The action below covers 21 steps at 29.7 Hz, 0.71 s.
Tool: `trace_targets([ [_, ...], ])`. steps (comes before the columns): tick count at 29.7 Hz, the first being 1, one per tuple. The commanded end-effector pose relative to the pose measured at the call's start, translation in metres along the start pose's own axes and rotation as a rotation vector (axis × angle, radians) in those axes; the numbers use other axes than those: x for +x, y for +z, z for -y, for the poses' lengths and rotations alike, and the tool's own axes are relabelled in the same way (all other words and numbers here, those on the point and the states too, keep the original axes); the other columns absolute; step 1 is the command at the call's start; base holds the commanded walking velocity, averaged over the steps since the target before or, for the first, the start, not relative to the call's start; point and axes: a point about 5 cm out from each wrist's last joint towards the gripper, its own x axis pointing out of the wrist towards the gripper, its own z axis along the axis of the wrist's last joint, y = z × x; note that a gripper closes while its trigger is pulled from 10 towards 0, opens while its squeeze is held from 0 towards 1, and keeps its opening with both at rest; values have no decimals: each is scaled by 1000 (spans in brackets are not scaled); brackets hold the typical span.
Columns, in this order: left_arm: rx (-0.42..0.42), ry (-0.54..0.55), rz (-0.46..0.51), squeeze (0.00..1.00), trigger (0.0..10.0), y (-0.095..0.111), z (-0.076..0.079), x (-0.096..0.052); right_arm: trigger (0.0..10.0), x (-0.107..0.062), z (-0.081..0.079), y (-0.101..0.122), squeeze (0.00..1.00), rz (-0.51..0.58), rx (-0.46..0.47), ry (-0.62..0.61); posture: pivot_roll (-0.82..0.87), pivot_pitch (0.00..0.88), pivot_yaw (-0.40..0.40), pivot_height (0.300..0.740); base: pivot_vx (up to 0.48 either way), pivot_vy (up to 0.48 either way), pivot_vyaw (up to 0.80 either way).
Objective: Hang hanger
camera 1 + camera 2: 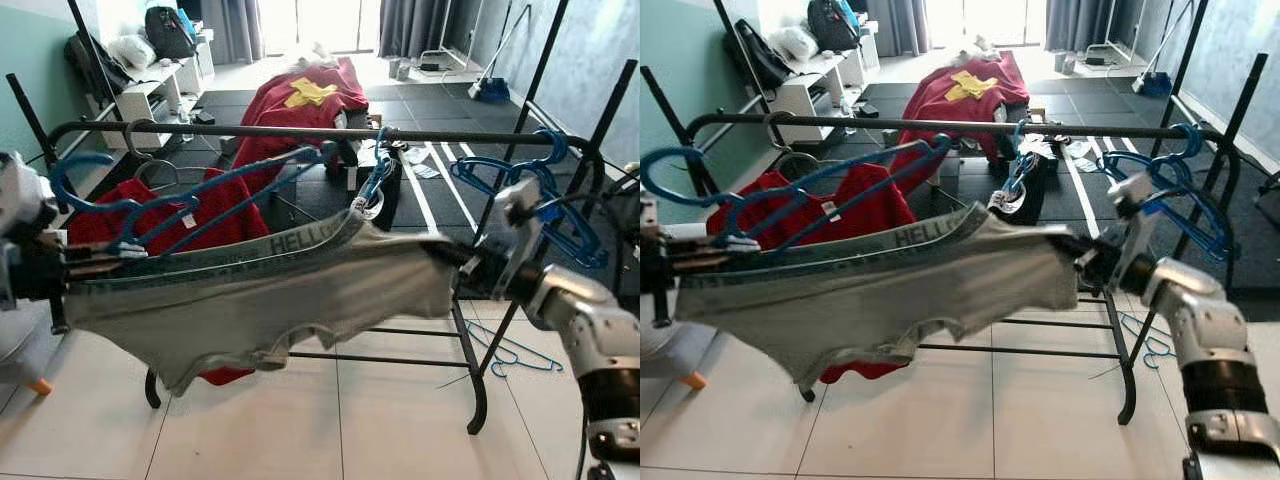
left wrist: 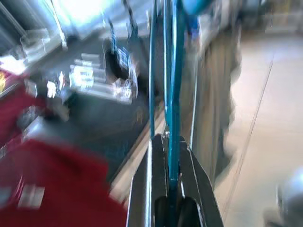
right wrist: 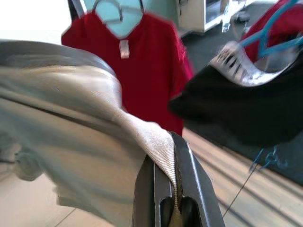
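So, going left to right: the left gripper [image 2: 169,189] is clamped tight on the thin blue hanger [image 1: 150,210], its fingers pinching the plastic bar between them. That hanger sits just in front of the drying rack's top rail [image 1: 300,131], below it, hook [image 1: 75,165] off to the left and not on the rail yet. Behind it a red T-shirt [image 1: 150,215] hangs on its own grey hanger [image 1: 165,170].

Stretched across the middle is the grey garment [image 1: 270,290], pulled nearly flat between the two arms, with lettering along its upper band. A black garment [image 1: 385,195] dangles from the rail past it on a blue hanger.

On the right, the right gripper [image 3: 170,189] has its fingers closed on a fold of the grey cloth's edge. More empty blue hangers [image 1: 540,195] hang at the rail's right end.

Handling-wise, my guess: the hanger is light, stiff and a bit slick, so gripping the bar near the neck makes sense for steering the hook. The cloth is soft and floppy and will sag the moment tension drops, so I'd hold on at the edge.
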Motion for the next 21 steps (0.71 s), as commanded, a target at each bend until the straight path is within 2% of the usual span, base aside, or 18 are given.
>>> trace_targets([
  [1, -4, -8, 85, 0, 10000, 11, 1, 3, 0, 8, -8, -6, 0, -36, 4, 27, -55, 0, 31, 740, 0, 0, 0],
  [3, -48, -19, 267, 0, 10000, 17, 12, 30, 0, 28, -29, -7, 0, 1, 12, 110, -52, 0, 31, 740, 0, 0, 0],
  [4, -48, -19, 267, 0, 10000, 17, 12, 30, 0, 28, -29, -7, 0, 1, 12, 110, -52, 0, 31, 740, 0, 0, 0],
  [5, -61, -14, 316, 0, 10000, 17, 15, 39, 0, 34, -35, -5, 0, 22, 10, 135, -52, 0, 31, 740, 0, 0, 0],
  [6, -94, 17, 379, 0, 10000, 17, 16, 50, 0, 39, -40, -2, 0, 53, 12, 159, -48, 0, 29, 740, 0, 0, 0],
  [7, -170, 89, 472, 0, 10000, 17, 14, 65, 0, 45, -46, 3, 0, 91, 12, 182, -46, 0, 28, 740, 0, 0, 0],
  [8, -170, 89, 472, 0, 10000, 17, 14, 65, 0, 45, -46, 3, 0, 91, 12, 182, -46, 0, 28, 740, 0, 0, 0],
  [9, -255, 146, 543, 0, 10000, 17, 13, 78, 0, 49, -50, 9, 0, 127, 16, 199, -46, 0, 28, 740, 0, 0, 0],
  [10, -255, 146, 543, 0, 10000, 17, 13, 78, 0, 49, -50, 9, 0, 127, 16, 199, -46, 0, 28, 740, 0, 0, 0],
  [11, -355, 209, 608, 0, 10000, 15, 13, 93, 0, 54, -55, 14, 0, 162, 23, 212, -48, 0, 28, 740, 0, 0, 0],
  [12, -496, 264, 621, 0, 10000, 8, 19, 120, 0, 63, -64, 22, 0, 200, 31, 235, -54, 0, 30, 740, 0, 0, 0],
  [14, -496, 264, 621, 0, 10000, 8, 19, 120, 0, 63, -64, 22, 0, 200, 31, 235, -54, 0, 30, 740, 0, 0, 0],
  [15, -534, 301, 630, 0, 10000, 6, 19, 128, 0, 65, -67, 22, 0, 201, 30, 242, -54, 0, 29, 740, 0, 0, 0],
  [17, -588, 455, 673, 0, 10000, 3, 8, 130, 0, 68, -71, 20, 0, 188, 25, 251, -55, 0, 32, 740, 0, 0, 0],
  [18, -591, 595, 665, 0, 10000, -5, -2, 126, 0, 68, -72, 18, 0, 177, 25, 251, -56, 0, 31, 740, 0, 0, 0],
  [19, -591, 595, 665, 0, 10000, -5, -2, 126, 0, 68, -72, 18, 0, 177, 25, 251, -56, 0, 31, 740, 0, 0, 0],
  [21, -611, 778, 622, 0, 10000, -19, -12, 117, 0, 67, -72, 13, 0, 158, 24, 246, -59, 0, 35, 740, 0, 0, 0],
])
